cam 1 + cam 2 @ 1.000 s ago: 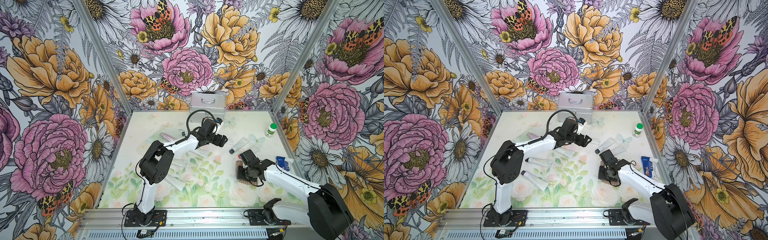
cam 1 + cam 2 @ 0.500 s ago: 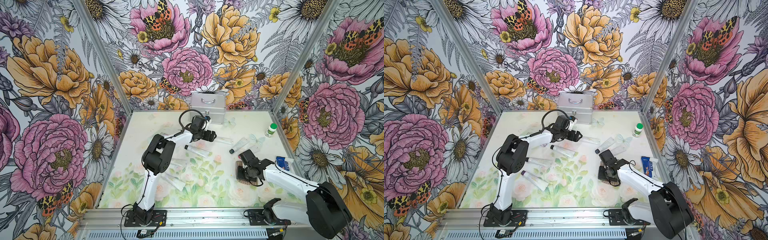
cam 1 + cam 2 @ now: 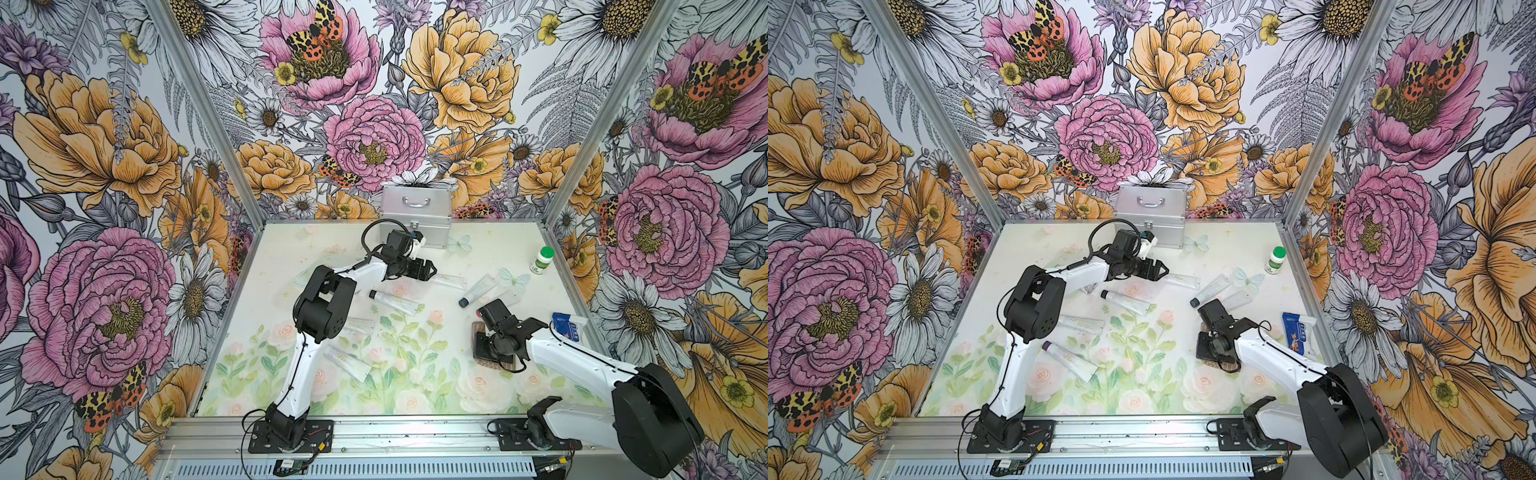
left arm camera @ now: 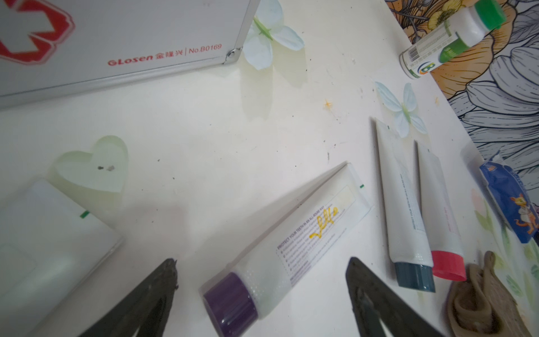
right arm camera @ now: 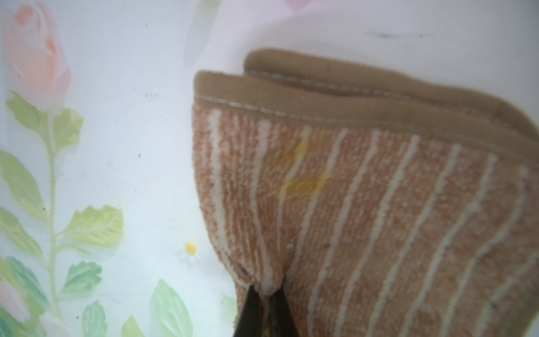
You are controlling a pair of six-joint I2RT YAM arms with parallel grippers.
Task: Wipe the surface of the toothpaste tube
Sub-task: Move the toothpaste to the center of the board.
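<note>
Currently we see the left gripper [image 3: 429, 272] spread wide and holding nothing, over the far middle of the pale flower-printed desk [image 3: 498, 243]. It is just in front of the silver aluminium case [image 3: 415, 208] that stands at the far edge. In the left wrist view its two dark fingers [image 4: 163, 280] frame the capped end of the white toothpaste tube with a purple cap [image 4: 291, 248]. The tube lies flat on the desk and carries a yellow scribble [image 4: 325, 224] on its printed face. We cannot tell whether the fingers touch it. In both top views that tube runs from the gripper toward the right edge.

The right gripper [image 5: 266, 293] is closed tight on a fold at the edge of the brown terry cloth with white stripes [image 5: 379, 204]. The cloth rests on the right part of the desk, about midway between the far and near edges. We notice a faint yellow stain [image 5: 303, 183] on it.

Near the purple-capped tube, toward the right edge, a white tube with a dark teal cap [image 4: 404, 204] and a white tube with a pink cap [image 4: 437, 210] lie side by side. A white bottle with a green cap [image 3: 542, 259] stands near the far right corner, and a blue packet [image 3: 567, 326] lies by the right edge. A white tube with a black cap [image 3: 392, 301] lies near the desk's middle.
</note>
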